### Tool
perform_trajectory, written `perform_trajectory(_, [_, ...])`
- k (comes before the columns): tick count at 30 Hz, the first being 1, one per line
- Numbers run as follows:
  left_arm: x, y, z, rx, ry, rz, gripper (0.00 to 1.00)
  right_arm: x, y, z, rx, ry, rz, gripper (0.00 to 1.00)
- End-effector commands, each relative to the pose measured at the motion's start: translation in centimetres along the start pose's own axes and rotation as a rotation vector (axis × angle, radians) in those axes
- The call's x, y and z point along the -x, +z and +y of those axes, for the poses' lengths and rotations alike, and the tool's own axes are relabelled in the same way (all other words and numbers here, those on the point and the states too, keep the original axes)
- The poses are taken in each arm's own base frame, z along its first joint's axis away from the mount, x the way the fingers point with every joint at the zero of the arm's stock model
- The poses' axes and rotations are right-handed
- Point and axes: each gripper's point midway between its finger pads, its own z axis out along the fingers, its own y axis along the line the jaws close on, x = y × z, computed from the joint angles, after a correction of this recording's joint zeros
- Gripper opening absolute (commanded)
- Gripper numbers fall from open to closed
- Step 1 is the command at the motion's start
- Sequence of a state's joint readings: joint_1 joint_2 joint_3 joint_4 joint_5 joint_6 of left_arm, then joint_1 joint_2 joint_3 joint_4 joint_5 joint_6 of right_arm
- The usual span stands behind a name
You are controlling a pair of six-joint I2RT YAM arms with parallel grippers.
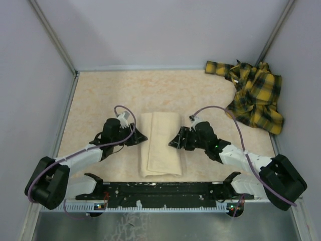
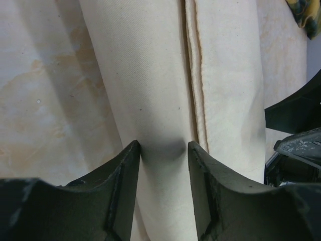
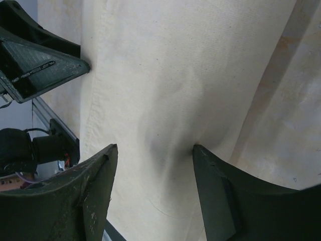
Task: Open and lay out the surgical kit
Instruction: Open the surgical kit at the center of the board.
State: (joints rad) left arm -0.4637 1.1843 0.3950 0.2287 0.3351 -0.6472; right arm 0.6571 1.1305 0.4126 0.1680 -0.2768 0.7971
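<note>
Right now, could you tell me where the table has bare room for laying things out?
The widest bare patch is the far strip of table, beyond the cloth wrap, from the left edge to the plaid cloth. Crowded: the middle, where the left gripper and right gripper flank the wrap, and the near side, taken by the left arm and right arm.

table: tan speckled flat tabletop (image 1: 100, 90) | middle: folded pale beige cloth wrap (image 1: 160, 143), lying flat | 2 o'clock: crumpled yellow-and-black checked cloth (image 1: 253, 95)
</note>
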Motion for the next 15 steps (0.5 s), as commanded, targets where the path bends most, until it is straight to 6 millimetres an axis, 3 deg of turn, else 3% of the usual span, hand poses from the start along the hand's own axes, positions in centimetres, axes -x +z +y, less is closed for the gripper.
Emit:
perform_trajectory(1, [0.3,0.7,-0.6,-0.029,0.001,-0.015,0.47,2.0,1.0,2.1,0.031,-0.019,-0.057,0.61])
perform_trajectory(9, [1.0,1.7,-0.1,0.006,0.002,-0.019,0.34,1.9,2.3,2.7,0.034,-0.017,-0.031,0.47])
perform_trajectory(15, [2.4,2.3,-0.1,0.028,0.023,-0.041,0.31,2.4,3.2,3.0,0.032,-0.020,-0.031,0.38])
